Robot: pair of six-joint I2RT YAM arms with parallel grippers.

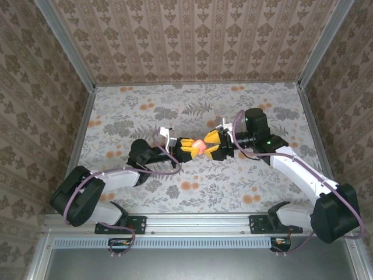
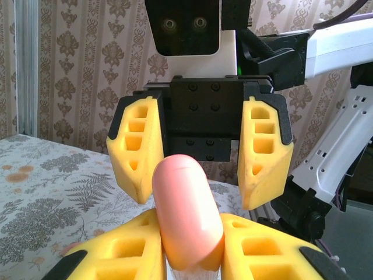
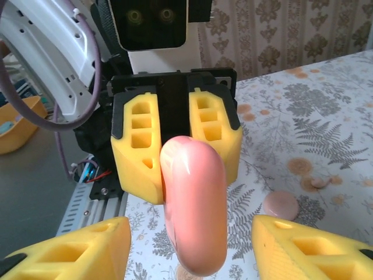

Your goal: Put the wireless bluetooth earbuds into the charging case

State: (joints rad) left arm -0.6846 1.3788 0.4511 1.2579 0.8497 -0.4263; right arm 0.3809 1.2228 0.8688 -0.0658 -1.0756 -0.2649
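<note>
One caution when closing the right gripper (image 3: 191,239), now spread either side of the pink charging case (image 2: 186,204) pinched aloft over the table (image 1: 116,116) by the left gripper (image 2: 189,233): squeeze off-centre and risk twisting that slick rounded shell loose, dropping it by the tiny pink earbud (image 3: 319,182) below.

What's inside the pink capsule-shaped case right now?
Can't tell. The glossy pink capsule-shaped case, clamped in the left gripper, presents a smooth closed shell that hides its interior. One small pink nub lies outside it on the floral tablecloth.
</note>
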